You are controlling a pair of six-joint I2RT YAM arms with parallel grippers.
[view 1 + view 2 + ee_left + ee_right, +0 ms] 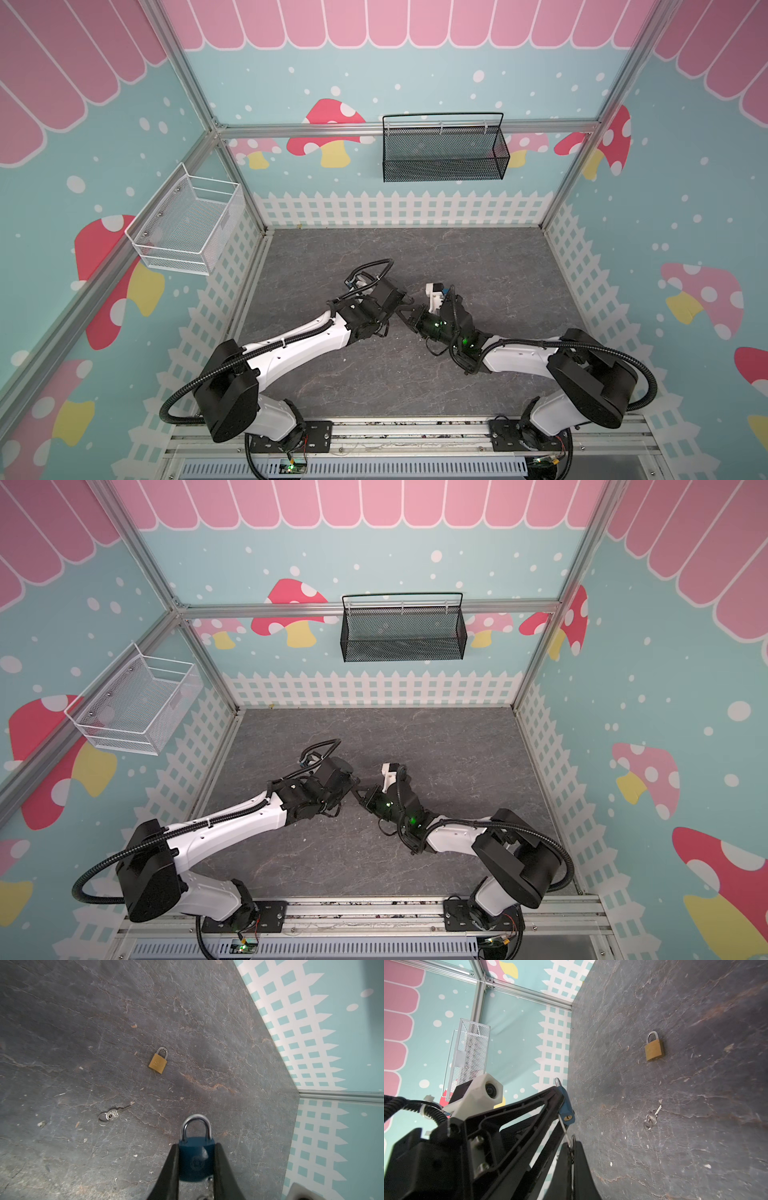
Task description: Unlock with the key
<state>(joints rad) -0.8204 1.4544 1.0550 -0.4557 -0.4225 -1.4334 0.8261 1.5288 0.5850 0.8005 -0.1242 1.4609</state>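
Key (564,1130) insertion in hand, judging by the layout. Nearest the wrist: right tool (572,1145) pressed together on the bow end of the key, slim blade pointing at the underside of the blue padlock (566,1105). Just beyond: left tool (196,1147) pinching the blue padlock by the sides of its body, shackle (196,1124) closed and pointing away from the tool, brass keyhole (566,1118) facing the right tool. Both carried off the table (83,1022). Seating of the blade tip in the keyhole: cannot tell; appears to lie just beside it in the right wrist view. Farther out, flat on the table: a spare key (113,1114) on a ring, then a brass padlock (158,1061), apart from each other and untouched.

Next move, as judged: align the blade with the keyhole axis, push straight in until seated, then rotate the right wrist while holding the left grip firm. Correct any sideways offset before pushing; otherwise risk bending the blade or twisting the padlock out of the grip. Watch the shackle for release as proof of unlocking.
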